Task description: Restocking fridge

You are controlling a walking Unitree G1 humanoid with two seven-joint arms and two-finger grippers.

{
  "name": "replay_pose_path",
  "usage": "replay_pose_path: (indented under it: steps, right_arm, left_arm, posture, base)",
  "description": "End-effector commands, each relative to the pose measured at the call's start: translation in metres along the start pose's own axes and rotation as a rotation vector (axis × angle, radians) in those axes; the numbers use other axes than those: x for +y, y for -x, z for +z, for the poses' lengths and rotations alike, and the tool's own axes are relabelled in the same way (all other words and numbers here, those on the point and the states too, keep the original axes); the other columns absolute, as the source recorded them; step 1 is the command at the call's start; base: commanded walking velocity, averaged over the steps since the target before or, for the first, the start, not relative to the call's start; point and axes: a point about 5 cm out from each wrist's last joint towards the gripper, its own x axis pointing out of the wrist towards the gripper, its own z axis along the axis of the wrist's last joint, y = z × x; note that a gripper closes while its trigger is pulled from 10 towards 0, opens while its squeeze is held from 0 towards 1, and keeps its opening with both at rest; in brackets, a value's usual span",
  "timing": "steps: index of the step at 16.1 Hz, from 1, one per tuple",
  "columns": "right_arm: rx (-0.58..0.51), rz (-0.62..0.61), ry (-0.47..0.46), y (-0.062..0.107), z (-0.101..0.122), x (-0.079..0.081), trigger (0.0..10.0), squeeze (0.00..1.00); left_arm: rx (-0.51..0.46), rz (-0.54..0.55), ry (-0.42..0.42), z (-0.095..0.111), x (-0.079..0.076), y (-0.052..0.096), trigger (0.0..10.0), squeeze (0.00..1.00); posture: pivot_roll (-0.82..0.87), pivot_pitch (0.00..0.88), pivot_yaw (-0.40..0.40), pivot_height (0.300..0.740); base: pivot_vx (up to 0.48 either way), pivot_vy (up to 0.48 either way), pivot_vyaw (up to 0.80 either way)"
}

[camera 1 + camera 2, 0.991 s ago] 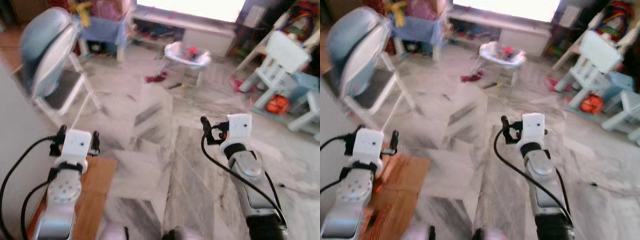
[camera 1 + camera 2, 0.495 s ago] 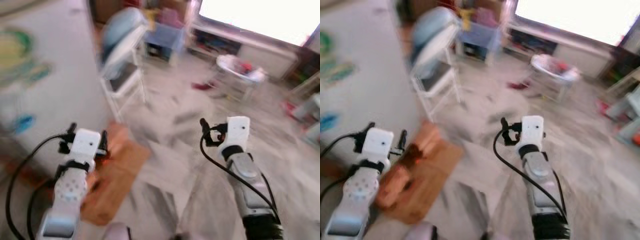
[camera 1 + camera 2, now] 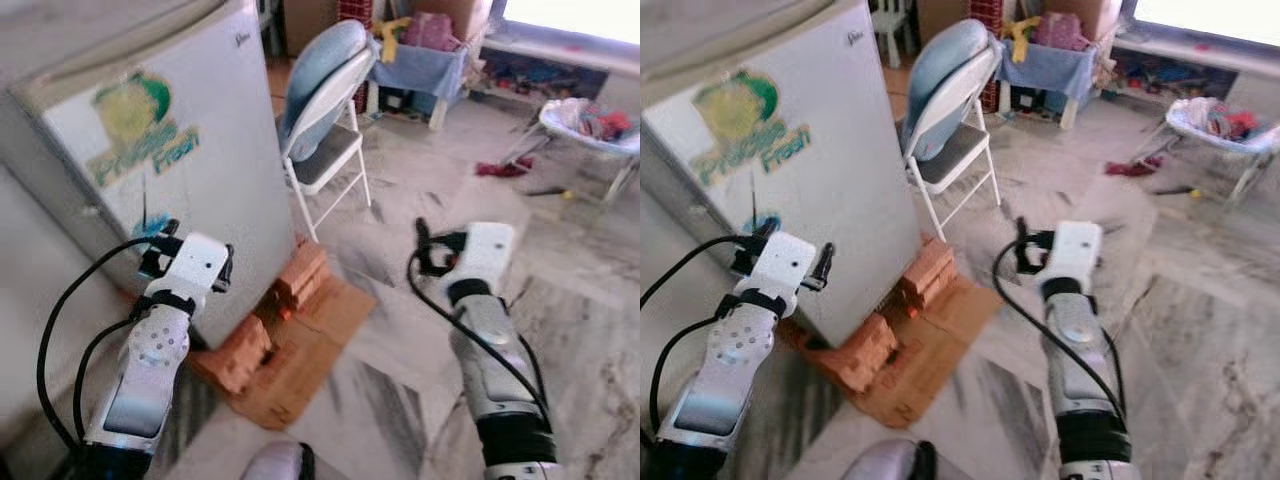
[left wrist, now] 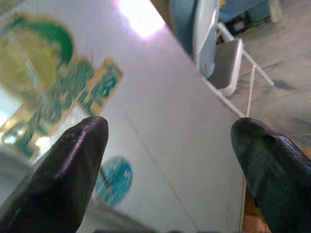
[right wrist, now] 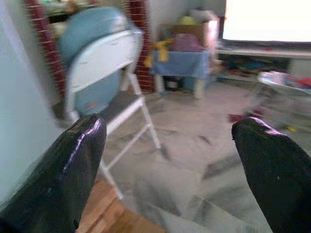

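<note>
Grey marble floor (image 3: 560, 280), a white folding chair (image 3: 325, 110) and a bright TV screen beyond.

fridge (image 3: 200, 150), front door | green-and-yellow sticker (image 3: 140, 125) toward upper edge, second word reads "Fresh", first word not legible | small dark brand mark (image 3: 243, 42) at top corner of panel, too small to read | round blue sticker (image 4: 112, 180) lower on panel, text unreadable

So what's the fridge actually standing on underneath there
The fridge stands raised on stacks of red bricks, which rest on a brown cardboard sheet spread over the marble floor. Bricks show at two corners; any supports under its far side are hidden by the fridge itself.
</note>
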Motion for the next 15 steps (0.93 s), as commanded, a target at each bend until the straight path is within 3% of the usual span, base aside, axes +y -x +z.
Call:
replay_pose_path:
  steps: [1, 4, 7, 10, 15]
  right_arm:
    - [0.009, -0.019, -0.007, 0.002, -0.003, -0.003, 10.0, 0.0]
    - [0.057, -0.006, 0.015, 0.006, -0.015, -0.008, 10.0, 0.0]
    - [0.067, 0.06, 0.035, 0.003, -0.015, 0.001, 10.0, 0.0]
    - [0.07, 0.14, 0.044, 0.003, -0.014, 0.012, 10.0, 0.0]
    - [0.097, 0.18, 0.068, 0.006, -0.019, 0.01, 10.0, 0.0]
  left_arm:
    - [0.018, -0.016, -0.011, -0.005, 0.0, -0.001, 10.0, 0.0]
    - [0.028, -0.033, 0.013, -0.025, -0.009, -0.006, 10.0, 0.0]
    - [0.093, 0.052, 0.055, -0.037, 0.0, -0.006, 10.0, 0.0]
    - [0.089, 0.054, 0.07, -0.039, -0.008, 0.012, 10.0, 0.0]
    - [0.119, 0.114, 0.098, -0.047, -0.008, 0.029, 10.0, 0.0]
  posture:
    - [0.15, 0.041, 0.082, 0.74]
    - [0.11, 0.064, -0.002, 0.74]
    - [0.12, 0.061, -0.039, 0.74]
    - [0.15, 0.069, -0.079, 0.74]
    - [0.18, 0.086, -0.129, 0.74]
  base:
    - [0.0, 0.0, 0.0]
    - [0.0, 0.0, 0.0]
    - [0.0, 0.0, 0.0]
    - [0.0, 0.291, 0.0]
    - [0.0, 0.0, 0.0]
